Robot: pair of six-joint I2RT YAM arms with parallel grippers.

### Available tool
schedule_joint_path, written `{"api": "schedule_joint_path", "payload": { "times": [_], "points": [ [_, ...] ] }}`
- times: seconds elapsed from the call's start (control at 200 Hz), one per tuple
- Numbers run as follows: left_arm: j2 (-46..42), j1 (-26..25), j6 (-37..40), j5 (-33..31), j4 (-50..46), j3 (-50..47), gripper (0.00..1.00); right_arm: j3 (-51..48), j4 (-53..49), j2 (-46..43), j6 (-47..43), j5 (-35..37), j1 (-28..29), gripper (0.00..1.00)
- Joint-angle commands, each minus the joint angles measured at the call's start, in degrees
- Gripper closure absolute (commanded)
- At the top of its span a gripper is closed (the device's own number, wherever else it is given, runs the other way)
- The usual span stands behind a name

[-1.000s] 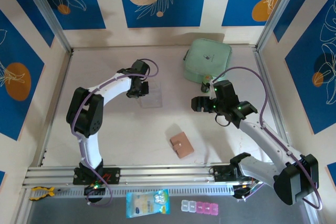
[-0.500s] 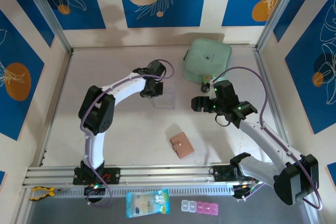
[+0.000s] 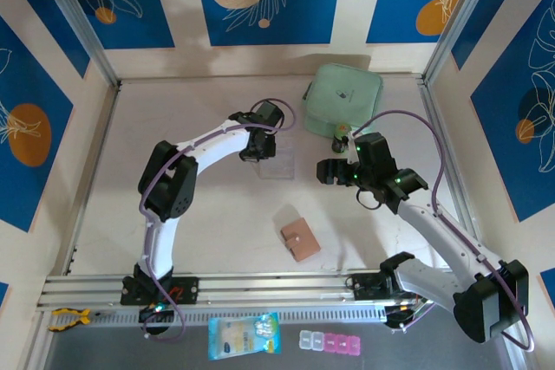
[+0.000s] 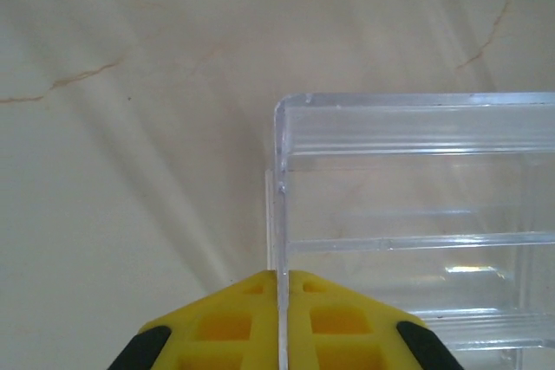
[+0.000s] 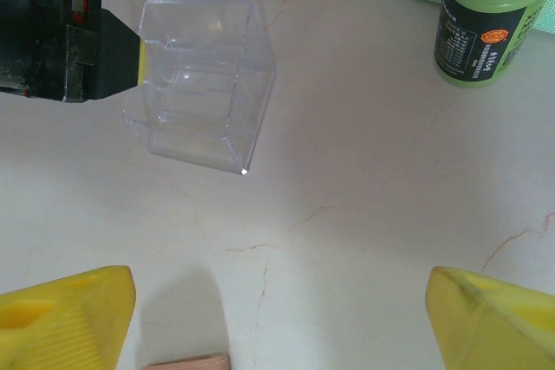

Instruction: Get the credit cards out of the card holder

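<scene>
Quick status from my end. The card holder (image 3: 300,239) is lying shut and flat on the table (image 3: 208,214), towards the near side and roughly between the two arm bases. Its long axis runs more or less near-to-far, twisted a bit so the far end leans left. Since it's closed, I'm guessing the credit cards are tucked inside.

The right gripper (image 5: 277,314) is clearly the closer one. Its jaws are spread wide with nothing in them, and the holder sits nearer to me and slightly left of it. On the right wrist cam a sliver of the salmon edge peeks in at the bottom, just inside the left finger. So to me the next move looks like a short pull back towards the near edge and then down.

The left gripper (image 4: 279,318) is farther back and busy: its jaws are pinched tight on one thin wall of the clear plastic stand (image 5: 204,84), which is well apart from the holder.

Room-wise, it's bare tabletop all round the holder. The near rail (image 3: 260,282) is the closest boundary, so I'd watch that side. The green bottle (image 5: 486,15) and mint pouch (image 3: 345,97) sit behind the right gripper, out of the way.
</scene>
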Motion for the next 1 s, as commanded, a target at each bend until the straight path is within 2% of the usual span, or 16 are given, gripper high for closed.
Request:
{"api": "schedule_joint_path", "payload": {
  "times": [0.0, 0.26, 0.515, 0.72, 0.84, 0.995],
  "points": [
    [-1.6, -0.2, -0.9, -3.3, -2.5, 0.0, 0.89, 0.7, -0.7, -1.1, -0.2, 0.5, 0.1, 0.13],
    [-3.2, 0.2, -1.5, -4.0, -2.0, -1.6, 0.88, 0.7, -1.2, -1.5, 0.3, 0.3, 0.2, 0.13],
    [-5.1, 0.2, -1.7, -2.1, -1.4, -2.0, 0.77, 1.5, -2.9, -1.9, 1.5, 0.2, 0.6, 0.13],
    [-9.3, 0.4, -0.9, -0.5, -1.9, -2.2, 0.75, 3.0, -7.4, -1.3, 5.7, -2.2, 1.7, 0.16],
    [-12.9, 1.0, 0.4, 0.9, -1.8, -3.9, 0.73, 3.0, -10.3, 0.1, 8.3, -5.0, 4.5, 0.18],
    [-18.3, 2.9, 2.3, 4.5, -0.1, -8.4, 0.67, 2.9, -14.1, 3.2, 9.7, -3.8, 12.6, 0.18]
  ]
}}
